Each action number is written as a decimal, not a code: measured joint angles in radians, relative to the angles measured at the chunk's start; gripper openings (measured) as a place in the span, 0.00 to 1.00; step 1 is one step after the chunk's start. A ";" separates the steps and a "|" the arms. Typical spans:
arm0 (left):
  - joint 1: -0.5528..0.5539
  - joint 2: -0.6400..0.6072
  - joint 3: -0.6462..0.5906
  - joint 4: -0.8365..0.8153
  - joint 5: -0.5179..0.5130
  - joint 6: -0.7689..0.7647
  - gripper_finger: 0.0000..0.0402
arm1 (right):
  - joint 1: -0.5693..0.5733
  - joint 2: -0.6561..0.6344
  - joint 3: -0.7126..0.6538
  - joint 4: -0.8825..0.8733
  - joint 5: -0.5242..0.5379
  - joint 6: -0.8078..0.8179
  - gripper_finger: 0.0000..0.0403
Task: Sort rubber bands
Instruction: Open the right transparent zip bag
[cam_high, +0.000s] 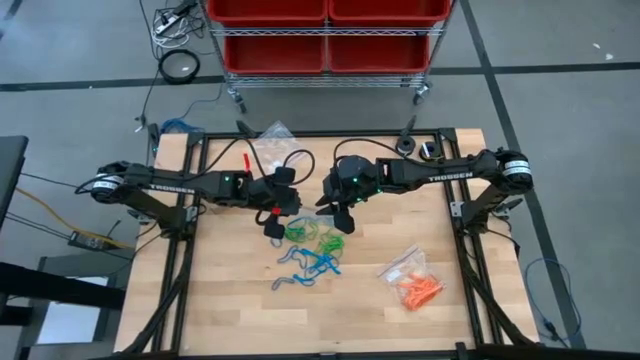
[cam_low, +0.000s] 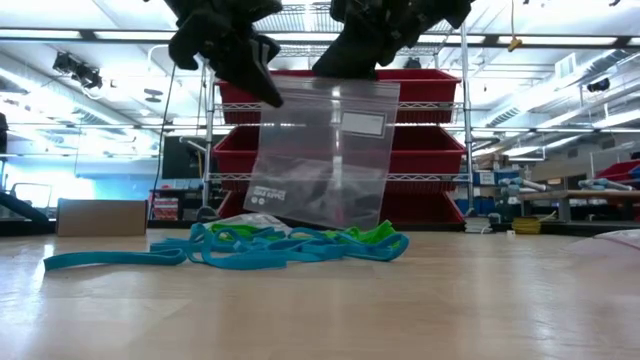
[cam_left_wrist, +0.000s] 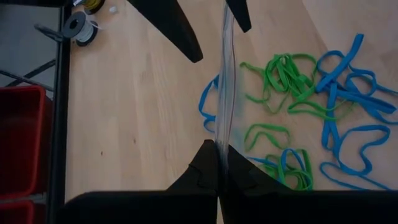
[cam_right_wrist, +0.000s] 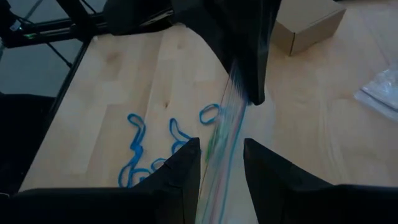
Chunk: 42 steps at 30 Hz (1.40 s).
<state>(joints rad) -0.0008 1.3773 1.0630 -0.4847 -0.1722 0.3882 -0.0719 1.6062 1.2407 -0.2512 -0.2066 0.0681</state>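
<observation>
Over the table's middle, left side: our left gripper (cam_high: 274, 205) is pinched fully closed on one top corner of a clear zip-top plastic bag (cam_low: 320, 155).
Bag: it hangs upright, apparently empty.
Right side: our right gripper (cam_high: 343, 213) straddles the bag's other edge, fingers partly apart.
Loose pile: thin blue and green rubber bands (cam_high: 312, 245) lie on the wooden table (cam_high: 230, 300) below, unsorted.
Far right: orange bands (cam_high: 418, 290) sit bagged, we judge that colour done.

The two grippers meet over the middle of the table (cam_high: 230, 300). A clear bag (cam_low: 320, 155) hangs between them, above a pile of rubber bands (cam_high: 312, 250) (some spread toward the front). Another bag (cam_high: 412, 280) lies well apart, to the right.
</observation>
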 joint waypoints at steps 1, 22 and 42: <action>-0.001 0.000 0.000 0.002 0.000 0.000 0.00 | 0.000 0.000 0.000 0.000 0.000 0.000 0.28; -0.022 -0.001 0.000 0.021 0.000 0.000 0.00 | 0.000 0.000 -0.001 -0.010 0.029 -0.016 0.28; -0.022 -0.001 0.000 -0.005 0.000 -0.007 0.00 | -0.001 0.000 -0.001 0.030 0.030 -0.026 0.28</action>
<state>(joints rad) -0.0227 1.3766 1.0630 -0.4898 -0.1722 0.3811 -0.0734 1.6058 1.2400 -0.2215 -0.1770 0.0418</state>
